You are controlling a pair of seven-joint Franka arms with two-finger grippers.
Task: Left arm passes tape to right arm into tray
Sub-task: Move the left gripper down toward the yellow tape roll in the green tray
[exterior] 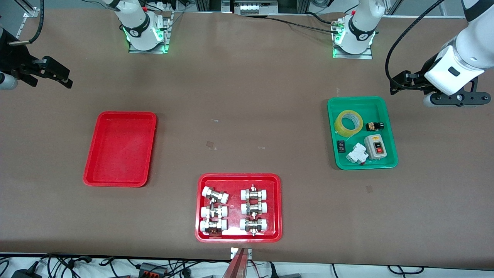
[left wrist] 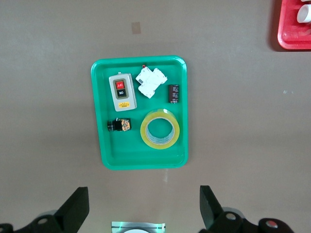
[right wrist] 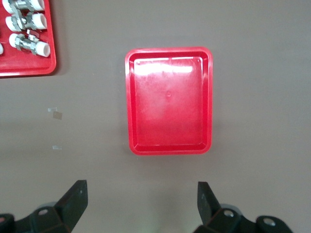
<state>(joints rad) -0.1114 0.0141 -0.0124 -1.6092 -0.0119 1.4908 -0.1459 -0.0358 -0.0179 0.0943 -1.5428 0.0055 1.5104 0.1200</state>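
Observation:
The yellow tape roll [exterior: 348, 122] lies flat in a green tray [exterior: 386, 112] toward the left arm's end of the table; it also shows in the left wrist view [left wrist: 160, 128]. My left gripper [exterior: 401, 82] is open and empty, up in the air over bare table beside the green tray [left wrist: 104, 145]; its fingers stand wide apart [left wrist: 144, 206]. The plain red tray [exterior: 120, 148] sits empty toward the right arm's end and shows in the right wrist view [right wrist: 168, 102]. My right gripper [exterior: 58, 75] is open and empty, over bare table near that tray [right wrist: 141, 204].
The green tray also holds a grey switch box [exterior: 375, 147], a white breaker [exterior: 356, 154] and small black parts. A red tray [exterior: 238, 176] with several white-capped metal fittings sits mid-table, nearest the front camera.

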